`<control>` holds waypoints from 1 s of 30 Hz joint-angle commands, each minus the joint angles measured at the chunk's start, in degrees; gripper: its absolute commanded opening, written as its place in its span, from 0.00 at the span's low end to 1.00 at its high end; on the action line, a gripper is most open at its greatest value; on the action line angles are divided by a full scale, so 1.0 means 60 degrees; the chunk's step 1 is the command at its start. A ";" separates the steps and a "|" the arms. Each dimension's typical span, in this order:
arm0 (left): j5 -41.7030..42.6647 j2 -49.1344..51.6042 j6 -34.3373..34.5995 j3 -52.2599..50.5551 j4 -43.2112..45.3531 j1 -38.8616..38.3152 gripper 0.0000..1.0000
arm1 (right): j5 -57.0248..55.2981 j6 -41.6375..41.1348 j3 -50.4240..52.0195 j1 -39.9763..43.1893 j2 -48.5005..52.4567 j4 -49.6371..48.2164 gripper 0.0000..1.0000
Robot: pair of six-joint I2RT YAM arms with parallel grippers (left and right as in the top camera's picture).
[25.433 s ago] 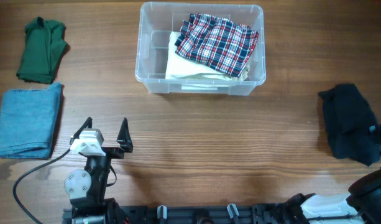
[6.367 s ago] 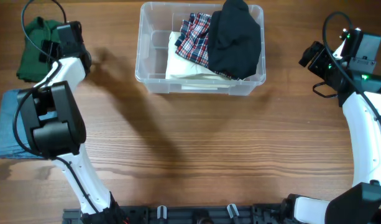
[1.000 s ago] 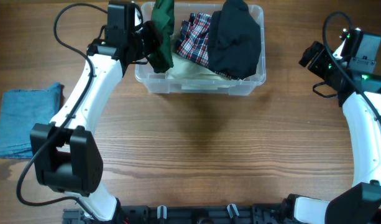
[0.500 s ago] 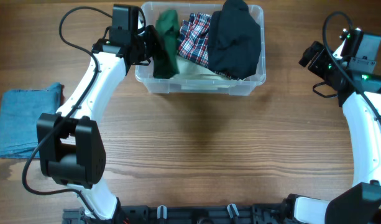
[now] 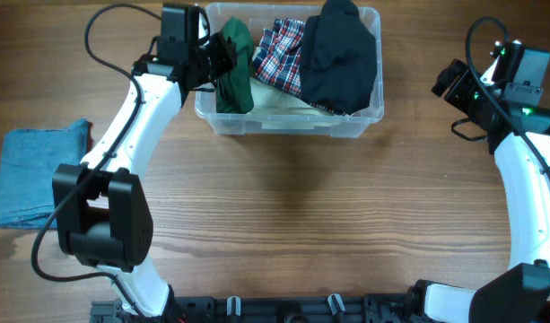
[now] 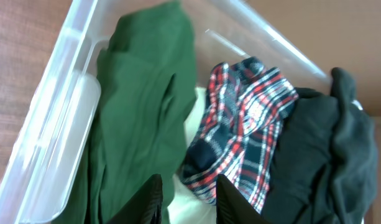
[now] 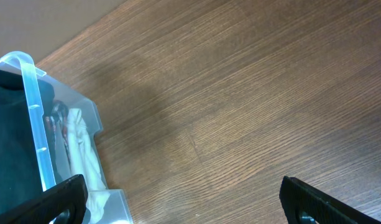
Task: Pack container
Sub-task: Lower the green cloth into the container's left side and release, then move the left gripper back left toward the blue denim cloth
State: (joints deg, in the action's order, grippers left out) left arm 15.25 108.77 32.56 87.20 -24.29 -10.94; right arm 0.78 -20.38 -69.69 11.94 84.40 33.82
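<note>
Clothes look mostly packed: the container [image 5: 207, 117] at the far side of the table [image 5: 301, 224] holds a plaid shirt [image 5: 279, 58], a black garment [image 5: 342, 58] and a green garment [image 5: 232, 63]. Above the green one the left gripper [image 6: 189, 199] hangs slightly parted, gripping nothing. Only a blue cloth [image 5: 32, 170] lies outside, well left; the right gripper [image 7: 184, 199] gapes empty

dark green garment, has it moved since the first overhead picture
Yes. The dark green garment went rightward, from the wooden table beyond the folded blue cloth into the left end of the clear rectangular plastic container.
</note>
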 commanded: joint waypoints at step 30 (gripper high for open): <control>-0.6295 -0.2324 -0.1963 0.0801 -0.9679 0.0576 0.56 | -0.0200 -0.0120 0.0004 0.0004 0.0098 -0.0026 1.00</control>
State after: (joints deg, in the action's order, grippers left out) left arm -17.04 94.65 18.13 94.59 -82.15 -8.71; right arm 0.78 -20.36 -69.69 11.94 84.40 33.85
